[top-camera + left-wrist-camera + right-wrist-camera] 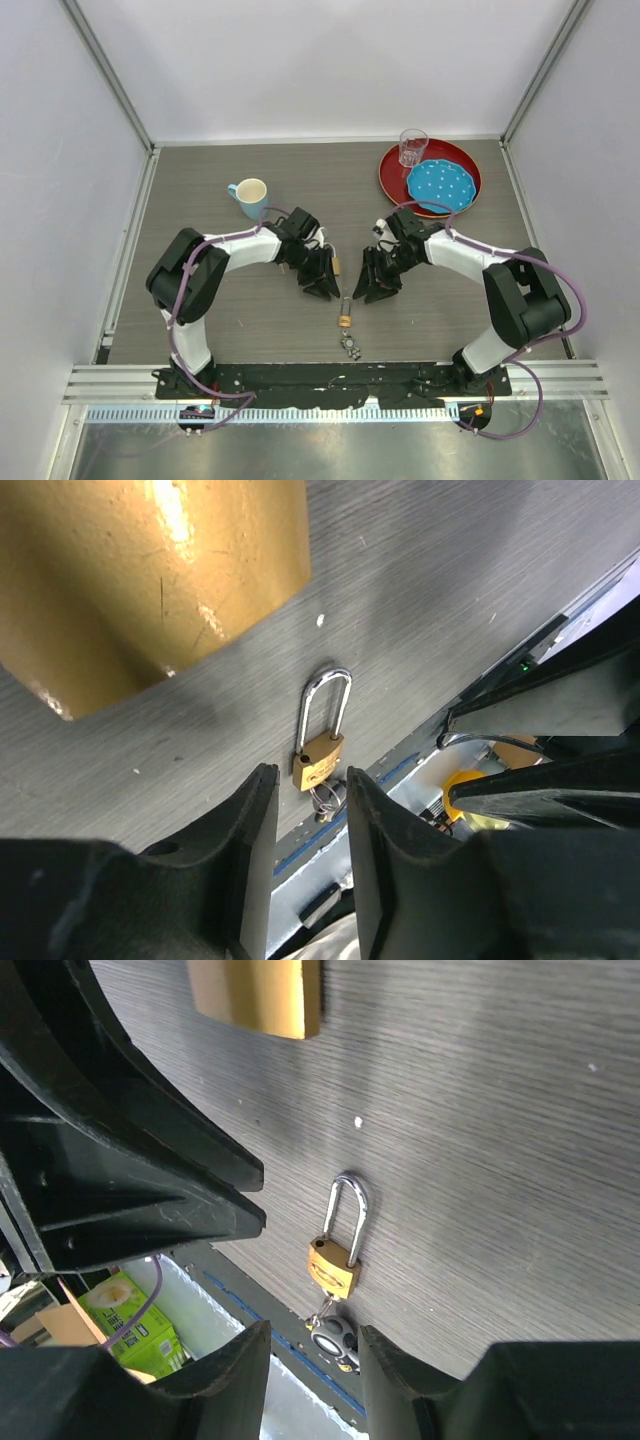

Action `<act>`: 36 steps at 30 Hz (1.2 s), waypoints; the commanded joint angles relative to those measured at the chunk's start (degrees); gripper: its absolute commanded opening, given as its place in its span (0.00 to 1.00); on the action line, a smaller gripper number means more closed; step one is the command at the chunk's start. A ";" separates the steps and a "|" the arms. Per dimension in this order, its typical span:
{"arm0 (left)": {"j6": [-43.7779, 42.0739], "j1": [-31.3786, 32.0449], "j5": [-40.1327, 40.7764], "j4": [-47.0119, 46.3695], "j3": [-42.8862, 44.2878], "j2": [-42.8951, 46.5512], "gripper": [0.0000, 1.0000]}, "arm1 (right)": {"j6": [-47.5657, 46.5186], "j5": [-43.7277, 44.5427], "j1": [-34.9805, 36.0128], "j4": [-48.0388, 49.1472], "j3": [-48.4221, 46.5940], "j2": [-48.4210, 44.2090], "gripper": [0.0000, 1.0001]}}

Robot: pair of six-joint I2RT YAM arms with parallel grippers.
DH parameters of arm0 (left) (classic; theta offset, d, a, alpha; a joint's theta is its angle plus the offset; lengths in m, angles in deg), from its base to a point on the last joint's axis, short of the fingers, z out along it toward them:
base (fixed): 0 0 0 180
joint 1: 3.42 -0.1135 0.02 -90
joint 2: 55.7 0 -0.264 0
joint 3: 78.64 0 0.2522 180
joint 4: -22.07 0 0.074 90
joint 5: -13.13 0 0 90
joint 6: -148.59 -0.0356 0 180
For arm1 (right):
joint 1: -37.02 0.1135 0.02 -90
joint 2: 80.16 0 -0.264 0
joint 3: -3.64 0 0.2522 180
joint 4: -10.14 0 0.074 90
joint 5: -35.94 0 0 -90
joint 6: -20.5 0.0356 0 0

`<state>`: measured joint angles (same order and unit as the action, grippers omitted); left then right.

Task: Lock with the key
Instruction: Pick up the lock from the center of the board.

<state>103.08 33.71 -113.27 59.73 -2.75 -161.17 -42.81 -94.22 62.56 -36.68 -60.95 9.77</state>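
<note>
The key with its orange and black heads is out of view. A big brass padlock [338,265] sits behind the two gripper tips and fills the upper left of the left wrist view [150,580]. Its lower edge shows at the top of the right wrist view [255,995]. My left gripper [322,285] is open, its fingers [312,775] apart with nothing held between them. My right gripper [372,287] faces it from the right, also open and empty [313,1332]. Neither gripper holds the padlock.
A tiny brass padlock [344,320] with a long silver shackle [320,755] [335,1260] lies near the front edge, its keychain [351,346] below it. A light blue mug [250,195] stands at the back left. A red tray [392,185] at the back right holds a blue plate [442,185] and a glass [412,147].
</note>
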 commanded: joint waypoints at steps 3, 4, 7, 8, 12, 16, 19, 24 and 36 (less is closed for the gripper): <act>-0.72 0.14 -3.15 -3.24 1.50 -2.98 0.30 | 1.78 -1.76 0.04 4.66 2.14 2.00 0.44; -0.72 0.14 -3.58 -3.42 1.77 -3.42 0.30 | 1.69 -1.59 0.04 4.76 2.14 3.48 0.44; -0.46 0.14 -4.90 -3.77 2.21 -5.09 0.28 | 2.57 -2.11 0.04 7.21 2.84 6.03 0.43; -0.20 0.23 -5.08 -4.03 2.29 -5.53 0.27 | 2.92 -2.29 0.04 8.00 3.01 6.66 0.42; 0.24 0.41 -5.87 -4.13 3.00 -7.20 0.26 | 3.45 -3.17 0.12 10.64 2.23 9.82 0.41; 0.16 0.58 -6.05 -3.51 4.23 -8.60 0.24 | 3.45 -4.21 0.04 13.01 1.70 12.54 0.40; -0.01 0.67 -6.05 -3.34 5.02 -9.75 0.20 | 3.71 -6.06 0.04 16.17 1.87 14.48 0.40; 0.86 0.67 -5.87 -4.30 5.46 -10.89 0.17 | 5.55 -8.44 0.12 22.32 3.80 15.89 0.38; 1.56 0.67 -7.81 -5.00 6.78 -12.83 0.07 | 10.39 -10.64 0.30 32.27 6.62 16.07 0.31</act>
<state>104.37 34.08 -120.26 55.80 2.32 -172.42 -33.43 -106.51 62.52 -9.69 -54.43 24.98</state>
